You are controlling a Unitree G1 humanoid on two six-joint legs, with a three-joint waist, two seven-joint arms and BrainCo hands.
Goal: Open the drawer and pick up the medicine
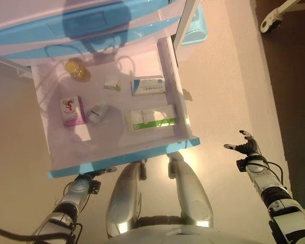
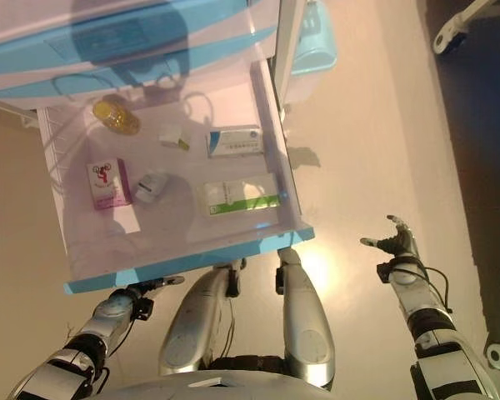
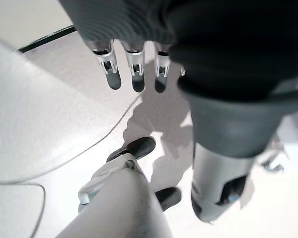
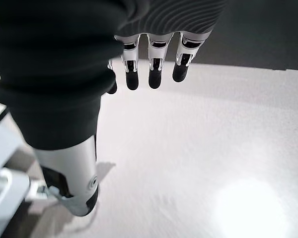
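The white drawer with a blue front edge stands pulled open. Inside lie an amber bottle, a small white box, a blue-and-white box, a pink box, a small white object and a green-and-white box. My left hand is just below the drawer's front edge, partly hidden by it; its wrist view shows straight fingers holding nothing. My right hand is open and empty over the floor, to the right of the drawer; its fingers are straight.
The blue-and-white cabinet stands above the drawer. A light blue bin sits on the floor at its right. A chair base with a wheel is at the top right. Dark flooring runs down the right side.
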